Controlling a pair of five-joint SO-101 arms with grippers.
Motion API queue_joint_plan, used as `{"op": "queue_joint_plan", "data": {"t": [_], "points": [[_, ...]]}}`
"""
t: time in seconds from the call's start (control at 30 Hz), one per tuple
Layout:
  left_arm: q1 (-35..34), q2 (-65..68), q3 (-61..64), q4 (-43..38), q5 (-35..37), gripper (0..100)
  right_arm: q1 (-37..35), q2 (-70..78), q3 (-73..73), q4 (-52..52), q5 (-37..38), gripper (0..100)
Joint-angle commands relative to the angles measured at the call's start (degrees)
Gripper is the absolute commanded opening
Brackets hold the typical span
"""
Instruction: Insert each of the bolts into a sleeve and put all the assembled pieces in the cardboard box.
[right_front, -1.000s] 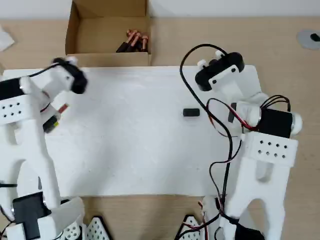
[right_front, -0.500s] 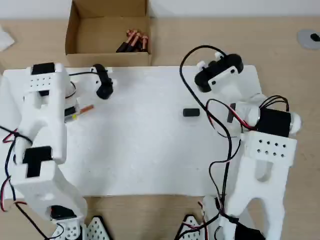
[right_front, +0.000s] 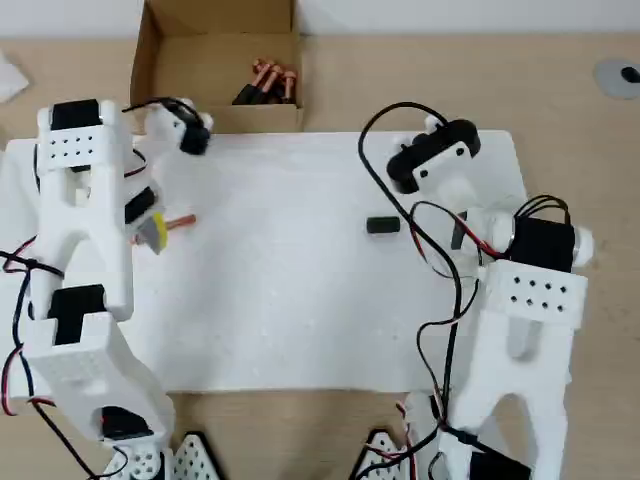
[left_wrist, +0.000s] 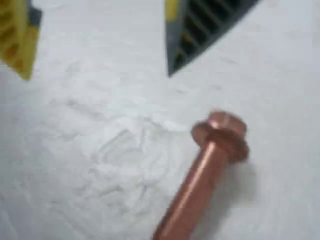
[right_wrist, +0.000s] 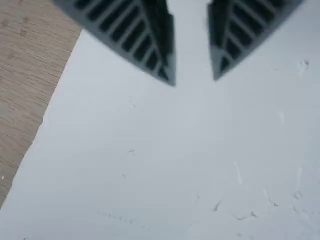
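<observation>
Lying loose on the white pad (right_front: 300, 310), the bolt (left_wrist: 210, 165) sits just beside the left claw (left_wrist: 97, 70), spread wide; the right claw (right_wrist: 194, 75), narrowly parted, hangs empty near the sleeve (right_front: 382, 225).

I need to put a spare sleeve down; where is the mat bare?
Bare: the white mat between the bolt and the sleeve, and from there to its near edge. Crowded: around the bolt, beside the left gripper.
</observation>
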Motion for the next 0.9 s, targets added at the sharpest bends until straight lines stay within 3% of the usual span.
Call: {"op": "queue_joint_plan", "data": {"t": [0.0, 0.1, 0.13, 0.2, 0.27, 0.47, 0.67, 0.87], "points": [[-3.25, -0.4, 2.29, 0.97, 45.27, 16, 0.75, -0.4, 0.04, -1.05, 0.35, 7.7], [-6.15, -0.48, 6.51, 0.97, 80.0, 11, 0.48, -0.4, 0.13, -1.93, 0.35, 7.7], [-6.15, -0.13, 6.86, 0.97, 88.88, 9, 0.48, -0.4, 0.13, -2.29, 0.35, 7.7], [-5.45, 0.04, 7.21, 0.97, 100.04, 5, 0.31, -0.4, 0.13, -2.73, 0.35, 7.7], [-4.31, 0.04, 7.21, 0.97, 104.97, 3, 0.31, -0.31, 0.04, -2.81, 0.26, 7.7], [-0.7, -0.4, 5.71, 0.97, 110.33, 4, 0.31, -0.31, 0.13, -2.73, 0.18, 7.7], [1.14, 0.04, -0.18, 0.97, 123.34, 20, 0.31, -0.31, 0.22, -2.73, 0.09, 7.7], [0.79, 0.31, -1.76, 0.97, 128.0, 39, 0.48, -0.4, 0.22, -2.64, 0.09, 7.7]]}}
